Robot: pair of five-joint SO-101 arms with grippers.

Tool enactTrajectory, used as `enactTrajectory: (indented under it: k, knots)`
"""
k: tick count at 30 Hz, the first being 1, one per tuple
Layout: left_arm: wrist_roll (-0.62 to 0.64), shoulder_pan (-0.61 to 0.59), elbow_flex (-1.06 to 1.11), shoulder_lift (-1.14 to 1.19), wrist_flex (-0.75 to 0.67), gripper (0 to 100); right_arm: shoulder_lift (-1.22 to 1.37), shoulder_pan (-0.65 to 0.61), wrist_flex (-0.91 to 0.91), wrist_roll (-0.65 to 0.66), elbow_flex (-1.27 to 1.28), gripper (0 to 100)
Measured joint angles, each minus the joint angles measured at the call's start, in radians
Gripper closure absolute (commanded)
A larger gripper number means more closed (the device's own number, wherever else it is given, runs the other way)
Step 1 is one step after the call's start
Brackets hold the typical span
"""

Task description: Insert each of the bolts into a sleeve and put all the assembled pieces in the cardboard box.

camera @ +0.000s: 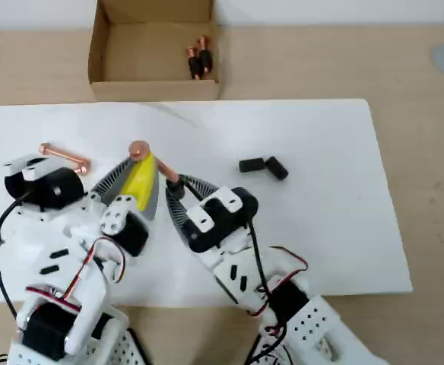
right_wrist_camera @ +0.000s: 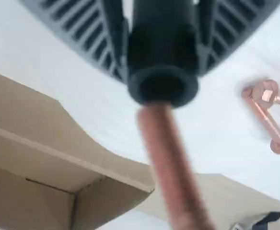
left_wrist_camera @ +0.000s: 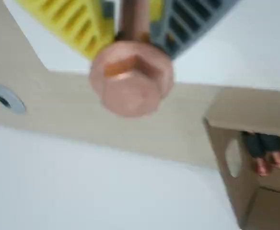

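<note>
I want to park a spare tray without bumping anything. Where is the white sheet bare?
Bare: the white sheet from the two loose sleeves to its right edge, and the strip between them and the cardboard box. Crowded: its left half, where the left arm's fingers and right arm's fingers meet beside the loose bolts.

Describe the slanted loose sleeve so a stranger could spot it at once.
On the white sheet in front of the cardboard box, two short black sleeves lie close together, off to the side of the right tool. Take the sleeve farther from that tool: it lies slanted, while its neighbour lies straight across.
</note>
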Motion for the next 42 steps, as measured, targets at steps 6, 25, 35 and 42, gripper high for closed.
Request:
enactTrajectory:
  k: [6,25,35,42]
  knots:
    - [0.0,0.014,-0.008,0.0,0.038,99,0.0,0.0,0.0,0.0,0.0,98.8]
    - [-0.143,0.04,-0.008,0.0,0.011,99,0.0,0.0,0.0,0.0,0.0,98.8]
    - [-0.172,0.055,-0.005,0.0,0.011,99,0.0,0.0,0.0,0.0,0.002,98.8]
    - [-0.175,0.055,0.018,-0.005,0.009,99,0.0,0.0,0.002,0.0,0.002,98.8]
